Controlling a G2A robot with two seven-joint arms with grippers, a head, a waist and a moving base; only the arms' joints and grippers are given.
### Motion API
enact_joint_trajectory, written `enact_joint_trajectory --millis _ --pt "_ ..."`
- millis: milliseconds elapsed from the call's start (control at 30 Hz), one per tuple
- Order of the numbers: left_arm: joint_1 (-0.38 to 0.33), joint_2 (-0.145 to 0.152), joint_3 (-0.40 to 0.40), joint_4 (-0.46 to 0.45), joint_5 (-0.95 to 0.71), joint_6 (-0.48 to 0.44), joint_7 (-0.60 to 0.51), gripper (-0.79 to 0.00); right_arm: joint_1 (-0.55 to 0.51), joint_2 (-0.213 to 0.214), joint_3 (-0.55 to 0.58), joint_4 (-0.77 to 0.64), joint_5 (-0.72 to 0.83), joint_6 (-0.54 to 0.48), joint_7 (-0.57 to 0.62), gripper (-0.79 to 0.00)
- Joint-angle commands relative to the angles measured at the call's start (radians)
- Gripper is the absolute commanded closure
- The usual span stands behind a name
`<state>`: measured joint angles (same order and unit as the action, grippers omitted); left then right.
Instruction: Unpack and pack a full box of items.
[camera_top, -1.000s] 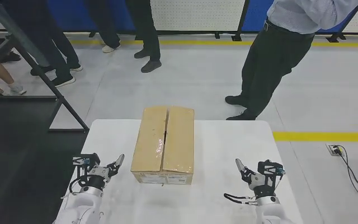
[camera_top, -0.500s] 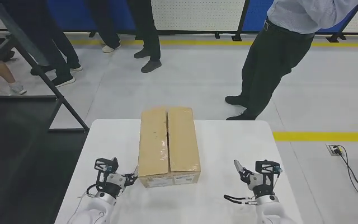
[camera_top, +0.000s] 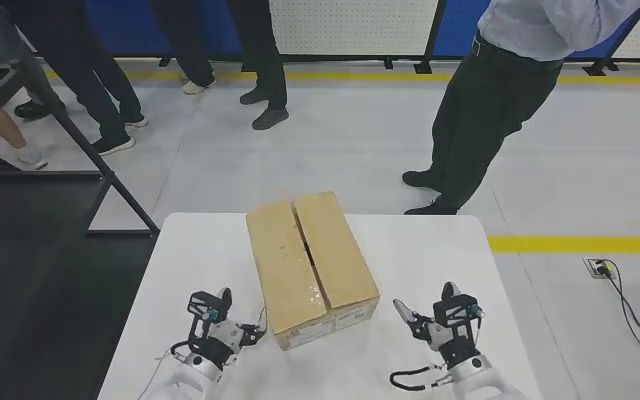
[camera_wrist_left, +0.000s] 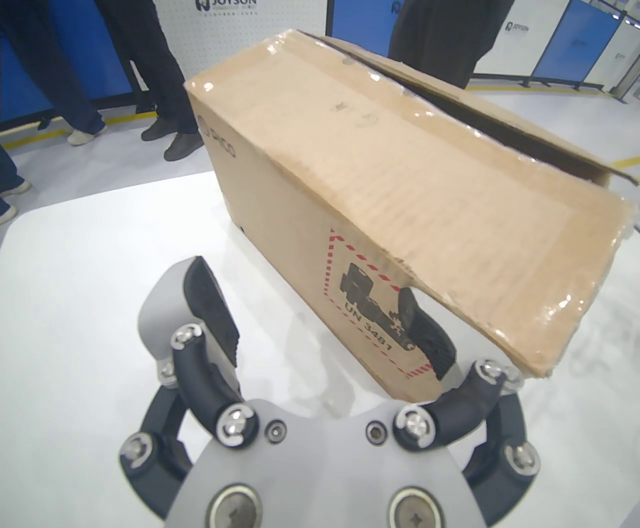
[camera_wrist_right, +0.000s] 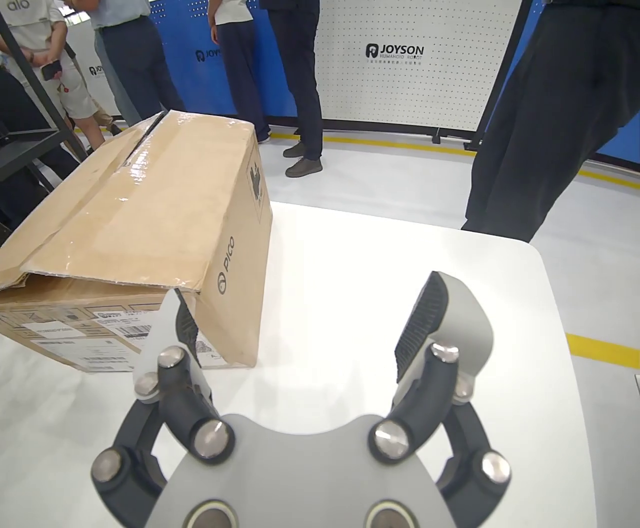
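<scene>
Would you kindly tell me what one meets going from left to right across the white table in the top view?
In order: left hand → brown cardboard box → right hand.

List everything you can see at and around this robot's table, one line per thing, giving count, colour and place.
Rectangular cardboard box: one, brown, mid-table, turned at an angle, taped flaps down.
Rounded-corner table: one, white, under the box.
Slanted metal frame: one, black, on the floor beyond the table's left corner.
Painted floor lines: two, yellow, one right of the table, one along the far panels.
Perforated wall panels: several, white, at the far back.
Left end effector: one, silver and black, open, one finger against the box's side.
Right end effector: one, silver and black, open, by the box's near corner.
</scene>
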<state>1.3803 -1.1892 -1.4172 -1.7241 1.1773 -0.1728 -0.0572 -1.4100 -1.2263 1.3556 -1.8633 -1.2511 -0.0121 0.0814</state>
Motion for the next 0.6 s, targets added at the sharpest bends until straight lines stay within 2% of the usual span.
enact_joint_trajectory --millis 0,67,233,333,433,533,567 --pt "-0.001 0.001 -0.039 0.013 -0.039 0.026 0.009 -0.785 0.000 0.000 0.000 0.000 0.000 0.000 0.000 -0.785" --pt "-0.008 0.000 -0.078 0.031 -0.091 0.057 0.014 -0.785 -0.002 -0.001 0.002 -0.003 0.000 0.001 -0.019 -0.785" --pt "-0.032 -0.002 -0.152 0.072 -0.172 0.143 0.022 -0.785 -0.013 0.005 -0.058 -0.022 -0.278 -0.024 -0.116 -0.785" --pt "-0.039 -0.003 -0.170 0.081 -0.198 0.159 0.021 -0.785 -0.005 0.007 -0.108 -0.035 -0.460 -0.024 -0.142 -0.785" --pt "-0.038 -0.004 -0.174 0.079 -0.209 0.165 0.028 -0.785 0.018 0.005 -0.162 -0.032 -0.639 -0.005 -0.118 -0.785" --pt "-0.035 -0.006 -0.171 0.071 -0.211 0.172 0.031 -0.785 0.051 0.000 -0.217 -0.027 -0.771 -0.004 -0.060 -0.785" --pt "-0.034 -0.007 -0.168 0.070 -0.213 0.171 0.028 -0.785 0.051 0.000 -0.217 -0.027 -0.771 -0.004 -0.060 -0.785"
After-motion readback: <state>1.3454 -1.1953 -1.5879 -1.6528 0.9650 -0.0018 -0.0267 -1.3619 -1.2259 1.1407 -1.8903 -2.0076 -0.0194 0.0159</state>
